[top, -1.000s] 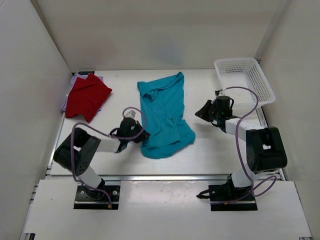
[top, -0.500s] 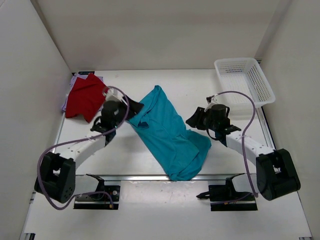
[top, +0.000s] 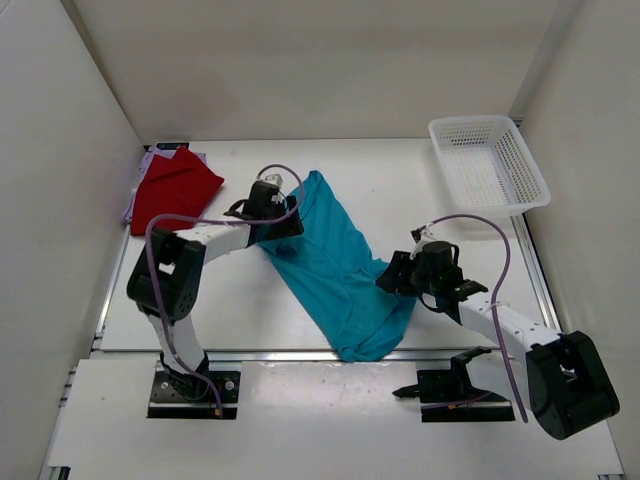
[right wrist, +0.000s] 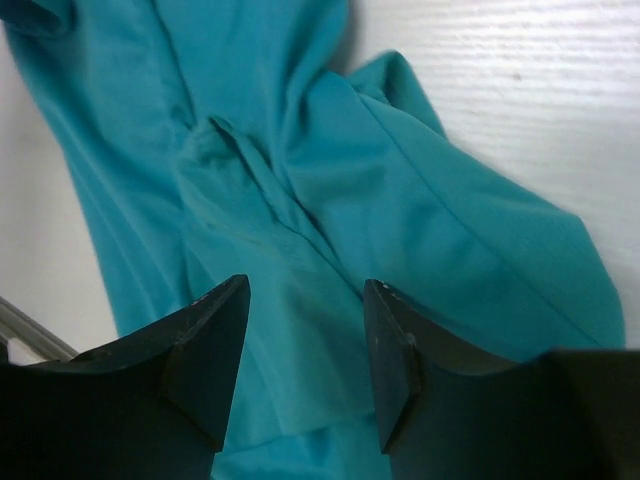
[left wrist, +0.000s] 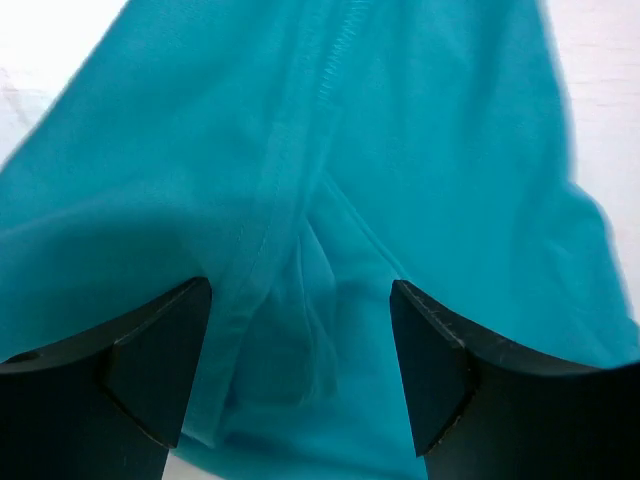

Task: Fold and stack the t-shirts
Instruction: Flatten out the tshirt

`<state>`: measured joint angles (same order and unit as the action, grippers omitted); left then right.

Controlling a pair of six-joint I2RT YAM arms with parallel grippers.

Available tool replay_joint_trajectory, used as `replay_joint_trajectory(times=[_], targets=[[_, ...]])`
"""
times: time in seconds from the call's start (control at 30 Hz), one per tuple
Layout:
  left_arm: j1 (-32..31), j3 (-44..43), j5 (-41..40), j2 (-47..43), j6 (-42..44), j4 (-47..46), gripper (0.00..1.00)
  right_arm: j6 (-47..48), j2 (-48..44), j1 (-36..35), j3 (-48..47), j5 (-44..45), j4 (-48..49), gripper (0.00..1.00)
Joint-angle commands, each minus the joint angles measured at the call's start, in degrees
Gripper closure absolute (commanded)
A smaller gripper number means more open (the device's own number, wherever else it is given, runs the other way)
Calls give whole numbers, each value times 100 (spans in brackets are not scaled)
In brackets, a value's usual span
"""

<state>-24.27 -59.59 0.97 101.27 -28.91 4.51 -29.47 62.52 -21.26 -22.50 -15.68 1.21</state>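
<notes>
White walls (top: 300,70) box in a white counter (top: 420,190). The teal t-shirt (top: 335,270) lies diagonally mid-counter beneath the left hand (left wrist: 300,300) and right hand (right wrist: 305,300), both spread wide and holding nothing. The red t-shirt (top: 175,190) covers the lavender t-shirt (top: 147,160) far left.

There are three t-shirts, a teal one (top: 335,270), a red one (top: 172,190) and a lavender one (top: 148,159), one white basket (top: 487,122) and two robot arms (top: 215,238) (top: 500,318).
</notes>
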Motion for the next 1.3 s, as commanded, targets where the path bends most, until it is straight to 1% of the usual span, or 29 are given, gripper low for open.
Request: replay_joint_trajectory(times=[0.0,0.13,0.17,0.2,0.23,0.3,0.33,0.37,0.4,0.43,0.47,0.5,0.57,0.63,0.67,0.73,0.77,0.83,0.9,0.97,1.0,1.03,1.07,1.1,1.13,1.17,1.2,1.23,1.27], targets=[[116,-832,-220,487,500,583,17,169,-12,-9,53,73,-103,52],[107,-1519,-352,1086,781,981,20,266,-178,-107,88,452,-385,47],[98,-1520,-361,1096,807,920,28,275,-214,-55,140,391,-359,47],[98,-1546,-335,1131,799,868,40,276,-153,-2,149,243,-367,48],[124,-1607,-308,1184,781,850,46,293,-48,16,106,84,-385,52],[142,-1783,-212,1289,711,832,67,319,76,-71,-17,-83,-411,55],[229,-1914,-159,1420,702,901,73,276,198,-133,-26,-215,-368,64],[256,-2020,-124,1448,685,946,82,302,225,-151,-70,-233,-350,73],[274,-2134,42,1535,598,1016,90,215,269,-72,-18,-329,-245,90],[335,-2179,165,1518,466,1016,95,127,243,85,-35,-391,-166,100],[362,-2171,358,1475,378,877,99,91,243,139,-96,-435,9,100],[379,-2153,560,1448,212,806,100,-22,243,357,-175,-444,28,100],[397,-2249,851,1334,-44,595,100,-6,487,778,-534,-523,309,100],[380,-2494,1307,1307,-403,489,100,55,934,1183,-1585,-663,240,100],[379,-2687,1466,1272,-527,411,100,38,1216,1420,-1913,-977,178,100],[449,-2952,1957,1220,-940,235,100,160,1569,1554,-3236,-1174,-23,100],[545,-3005,2072,1132,-1028,95,100,387,1735,1502,-4052,-1052,-538,100],[826,-2892,2537,886,-1493,-239,100,818,1886,1108,-4934,-641,-1095,100],[1239,-2114,2863,396,-1793,-1054,100,1162,1756,730,-5395,-410,-1684,100],[1818,-1436,3005,79,-1943,-1407,100,1198,1432,212,-5013,-505,-1678,100],[1934,-971,3023,-89,-1952,-1575,96,1207,1125,27,-4844,-532,-1677,100],[2196,-766,3075,-160,-1952,-1646,87,1268,983,-401,-4460,-437,-1703,100],[2425,-390,3128,-222,-1883,-1786,73,1373,729,-945,-4117,-227,-1886,100],[2714,-169,3172,-170,-1812,-1674,66,1374,474,-1534,-3896,-146,-2105,100],[2796,-97,3242,-109,-1672,-1569,50,1322,358,-1809,-3484,89,-2229,100],[3014,60,3303,-30,-1558,-1463,44,1191,61,-2264,-2967,161,-2387,99],[3251,236,3400,32,-1539,-1445,34,1024,-220,-2469,-2683,-125,-2380,100],[3306,316,3453,41,-1539,-1436,28,953,-353,-2515,-2098,-293,-2371,100],[3524,482,3454,-19,-1617,-1471,23,848,-642,-2454,-1631,-373,-2432,92]])
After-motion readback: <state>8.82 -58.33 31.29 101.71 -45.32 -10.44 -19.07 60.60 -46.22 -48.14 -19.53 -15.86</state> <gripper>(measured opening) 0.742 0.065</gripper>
